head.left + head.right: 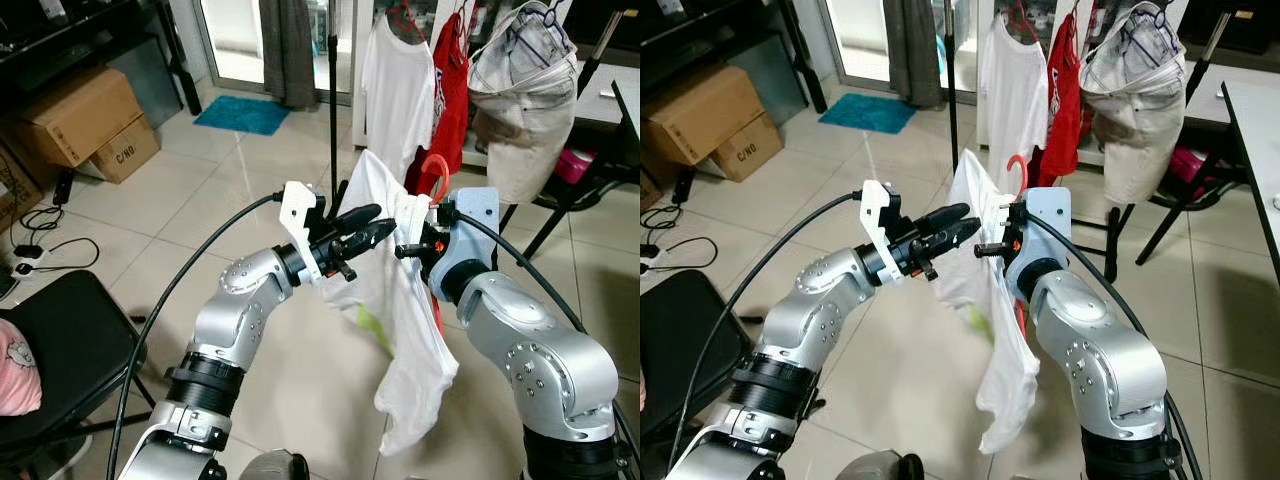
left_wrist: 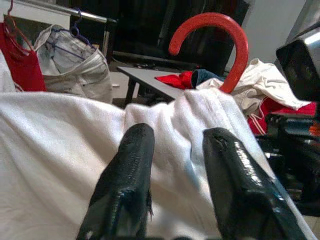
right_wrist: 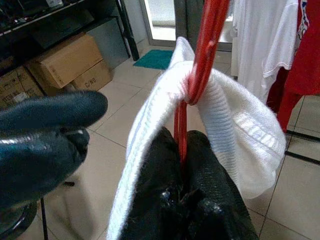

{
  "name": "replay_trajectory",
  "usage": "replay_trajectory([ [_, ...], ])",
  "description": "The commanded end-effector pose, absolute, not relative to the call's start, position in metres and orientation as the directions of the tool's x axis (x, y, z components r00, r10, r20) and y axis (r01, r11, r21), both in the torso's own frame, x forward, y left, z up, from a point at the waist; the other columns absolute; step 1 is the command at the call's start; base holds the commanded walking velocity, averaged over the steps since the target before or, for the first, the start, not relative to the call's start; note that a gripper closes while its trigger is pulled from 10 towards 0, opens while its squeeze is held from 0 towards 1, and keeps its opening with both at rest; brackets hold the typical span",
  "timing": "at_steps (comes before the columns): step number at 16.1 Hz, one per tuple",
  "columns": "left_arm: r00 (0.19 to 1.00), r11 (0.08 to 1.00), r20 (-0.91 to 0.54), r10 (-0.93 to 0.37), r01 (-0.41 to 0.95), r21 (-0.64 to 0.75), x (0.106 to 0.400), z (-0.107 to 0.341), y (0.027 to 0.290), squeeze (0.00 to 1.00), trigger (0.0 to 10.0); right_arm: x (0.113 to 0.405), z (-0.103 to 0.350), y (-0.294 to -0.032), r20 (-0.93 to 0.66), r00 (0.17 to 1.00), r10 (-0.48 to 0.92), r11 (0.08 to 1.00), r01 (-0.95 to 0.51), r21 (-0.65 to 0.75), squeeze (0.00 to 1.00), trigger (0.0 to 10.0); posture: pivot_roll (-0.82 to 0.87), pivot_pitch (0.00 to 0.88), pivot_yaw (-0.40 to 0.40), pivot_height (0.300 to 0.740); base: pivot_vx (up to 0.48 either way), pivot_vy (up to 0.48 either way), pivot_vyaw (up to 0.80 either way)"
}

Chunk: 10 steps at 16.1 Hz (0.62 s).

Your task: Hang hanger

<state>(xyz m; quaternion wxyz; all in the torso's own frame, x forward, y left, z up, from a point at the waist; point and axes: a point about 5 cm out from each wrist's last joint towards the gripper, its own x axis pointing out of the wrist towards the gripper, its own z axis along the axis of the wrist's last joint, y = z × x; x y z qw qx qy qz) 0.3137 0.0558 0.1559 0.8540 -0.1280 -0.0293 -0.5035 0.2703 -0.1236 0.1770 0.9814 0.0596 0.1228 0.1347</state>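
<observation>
The right gripper [image 3: 182, 165] is clenched on the red hanger [image 3: 202, 55], its two black fingers [image 3: 160, 175] pressed together around the hanger's stem just below the collar of a white shirt [image 1: 405, 330] that hangs on it. The hanger's curved hook [image 2: 215, 40] rises above the collar, free of any rail. The shirt droops from the hanger between the two arms, its hem low over the tiled floor [image 1: 200, 200].

The left gripper [image 1: 372, 222] is released, its fingers [image 2: 125, 180] spread apart and held just short of the shirt's shoulder, just to the left of the hook, gripping nothing.

Beyond the grippers, farther off, a rack [image 1: 332, 90] carries another white shirt [image 1: 395, 90], a red garment [image 1: 452, 90] and a pale bag-like bundle [image 1: 525, 100]. To the far left sit cardboard boxes [image 1: 85, 120] and a teal mat [image 1: 240, 115]; near left stands a black chair [image 1: 70, 340]. A table [image 1: 625, 100] edges in at the far right.
</observation>
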Motion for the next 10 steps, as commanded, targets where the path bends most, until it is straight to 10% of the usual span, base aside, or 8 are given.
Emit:
replay_trajectory([
  [1,0.479,0.45,0.201,-0.855,0.876,-0.172,0.316,0.164,0.054,1.0,10.0,0.271,0.183,-0.122,-0.2,0.936,0.291,0.954,-0.268,0.134,0.0,10.0,-0.04,0.028,0.101,0.74,0.0,0.0,0.0],
  [5,0.439,0.367,0.227,-0.869,0.881,-0.298,0.315,0.167,0.046,1.0,10.0,0.273,0.184,-0.122,-0.207,0.939,0.274,0.962,-0.268,0.057,0.0,10.0,-0.04,0.028,0.097,0.74,0.0,0.0,0.0],
  [6,0.436,0.362,0.225,-0.871,0.881,-0.305,0.316,0.167,0.046,0.07,10.0,0.273,0.184,-0.121,-0.208,0.941,0.268,0.963,-0.268,0.032,0.0,10.0,-0.04,0.026,0.096,0.74,0.0,0.0,0.0],
  [10,0.409,0.347,0.199,-0.891,0.894,-0.284,0.318,0.167,0.042,0.0,10.0,0.275,0.187,-0.12,-0.195,0.946,0.258,0.963,-0.269,-0.034,0.0,10.0,-0.04,0.024,0.101,0.74,0.0,0.0,0.0],
])
